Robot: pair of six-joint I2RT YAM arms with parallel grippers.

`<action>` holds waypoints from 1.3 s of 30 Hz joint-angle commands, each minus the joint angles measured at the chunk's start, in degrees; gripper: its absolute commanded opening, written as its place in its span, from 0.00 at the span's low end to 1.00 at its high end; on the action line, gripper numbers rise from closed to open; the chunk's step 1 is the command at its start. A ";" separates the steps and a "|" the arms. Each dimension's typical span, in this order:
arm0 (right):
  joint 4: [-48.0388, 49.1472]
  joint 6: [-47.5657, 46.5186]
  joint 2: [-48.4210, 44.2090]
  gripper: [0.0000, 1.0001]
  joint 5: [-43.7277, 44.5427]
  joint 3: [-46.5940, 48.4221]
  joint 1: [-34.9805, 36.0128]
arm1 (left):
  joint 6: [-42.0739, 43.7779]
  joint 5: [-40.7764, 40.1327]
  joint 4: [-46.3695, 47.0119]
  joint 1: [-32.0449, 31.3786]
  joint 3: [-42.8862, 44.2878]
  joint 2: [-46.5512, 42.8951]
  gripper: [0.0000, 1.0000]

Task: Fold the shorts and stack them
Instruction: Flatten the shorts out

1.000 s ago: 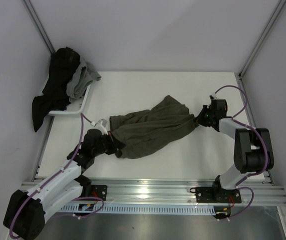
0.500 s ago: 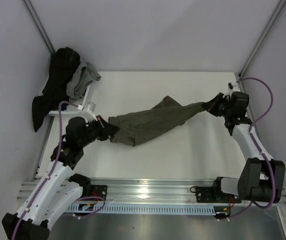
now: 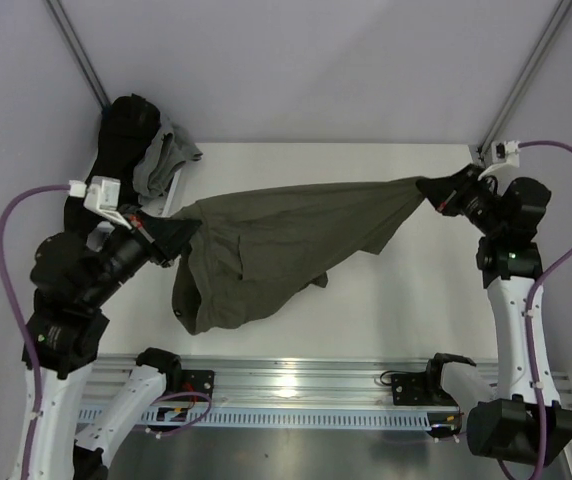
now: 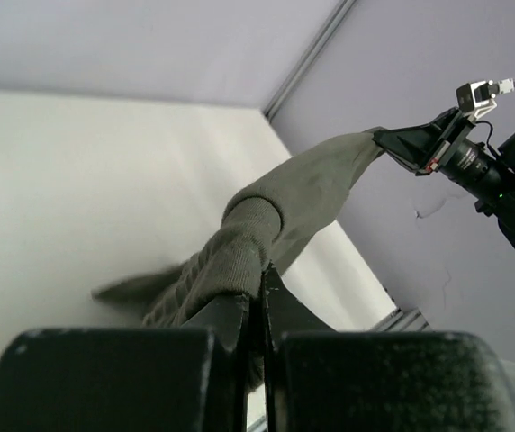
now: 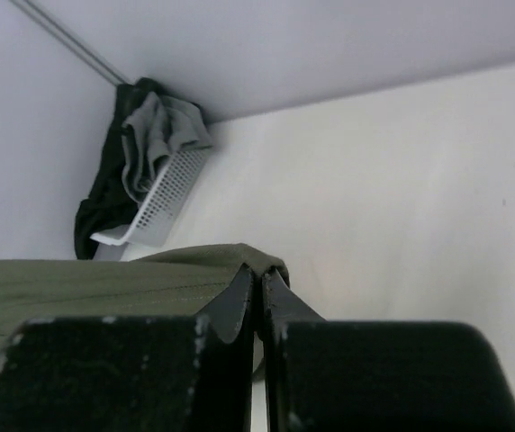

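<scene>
The olive-green shorts point(image 3: 286, 245) hang stretched in the air between both arms, above the white table point(image 3: 386, 300). My left gripper point(image 3: 161, 232) is shut on their ribbed waistband point(image 4: 239, 247) at the left. My right gripper point(image 3: 434, 190) is shut on the opposite corner of the fabric point(image 5: 239, 256) at the right. Loose cloth point(image 3: 201, 305) sags down toward the table below the left grip. In the left wrist view the shorts point(image 4: 316, 184) run taut to the right gripper point(image 4: 397, 144).
A white perforated basket point(image 3: 156, 205) stands at the back left, heaped with dark and grey garments point(image 3: 131, 150); it also shows in the right wrist view, basket point(image 5: 163, 198). Metal frame posts and purple-grey walls close in the sides. The aluminium rail point(image 3: 306, 385) runs along the near edge.
Both arms have risen and drawn apart, lifting the shorts off the table and spreading them wide. The left gripper went up and left, the right one up and right.
</scene>
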 commanded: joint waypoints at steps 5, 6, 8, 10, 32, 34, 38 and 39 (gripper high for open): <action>-4.72 0.68 -3.70 0.00 -1.87 10.65 -1.11 | 1.83 1.38 -8.00 0.97 18.07 1.80 0.00; -4.20 1.47 -4.67 0.00 -2.40 10.83 -1.11 | 0.87 2.96 -8.36 1.06 19.05 2.94 0.00; -3.75 3.05 -5.55 0.00 -3.02 11.09 -1.11 | -1.33 7.69 -8.54 0.97 22.21 3.82 0.00; -5.32 3.41 -6.08 0.00 -1.89 12.31 -1.11 | -2.65 9.56 -10.37 0.97 24.85 6.09 0.00; -17.92 -0.36 10.80 0.00 1.73 19.18 -1.38 | -17.95 27.85 2.45 12.48 6.58 17.19 0.00; -15.81 -0.37 8.96 0.00 -0.11 16.99 -1.38 | -17.52 27.85 3.76 12.48 6.76 16.22 0.00; -9.48 -0.10 1.49 0.00 -2.22 13.38 -1.73 | -15.59 27.77 9.30 12.57 6.32 10.87 0.00; -8.42 0.07 -1.74 0.00 -3.01 12.94 -2.16 | -14.88 27.59 9.74 12.57 7.80 9.99 0.00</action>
